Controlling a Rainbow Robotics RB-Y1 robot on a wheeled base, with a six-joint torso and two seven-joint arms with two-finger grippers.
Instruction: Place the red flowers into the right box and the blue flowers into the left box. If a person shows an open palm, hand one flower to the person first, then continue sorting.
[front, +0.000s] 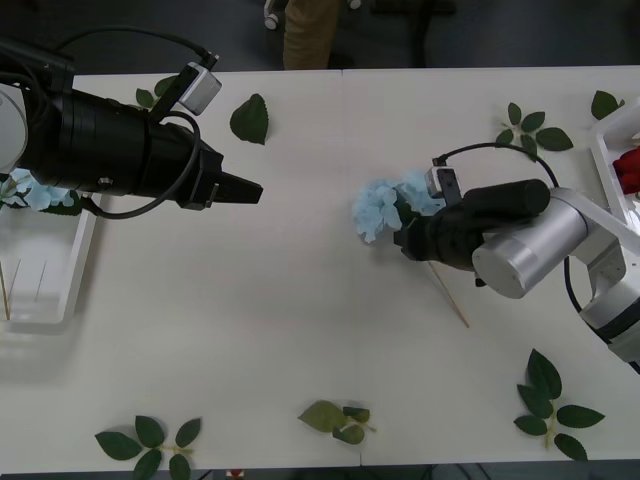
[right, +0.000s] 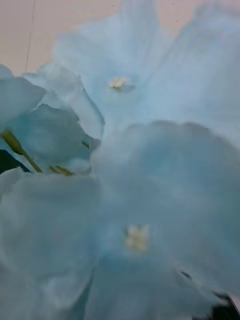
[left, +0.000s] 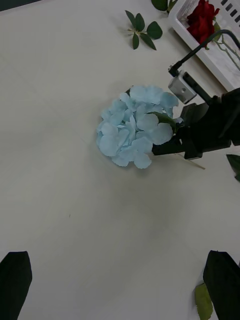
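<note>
Jaws of the right gripper (front: 403, 238) sit against the blue flower (front: 385, 208), hidden by its petals; cannot tell whether they grip it. Flower head lies on the surface (front: 300, 300) right of centre, well apart from both boxes. Its thin stem (front: 448, 295) runs out from under the right arm toward the near edge. Right wrist view: pale petals pressed close to the lens.

Left gripper (front: 250, 190) hovers over the surface left of centre, pointing toward the flower; its jaws stand wide, black fingers (left: 15, 282) at both corners of its wrist view.

Left box (front: 60, 290) at the left edge, another blue flower (front: 35, 192) at its far end, partly under the left arm. Right box (front: 605, 160) at the right edge, red flowers (front: 628, 168) inside.

Loose leaf sprigs (front: 150, 445) scattered near the near edge and far corners; single leaf (front: 251, 118) by the far edge.
</note>
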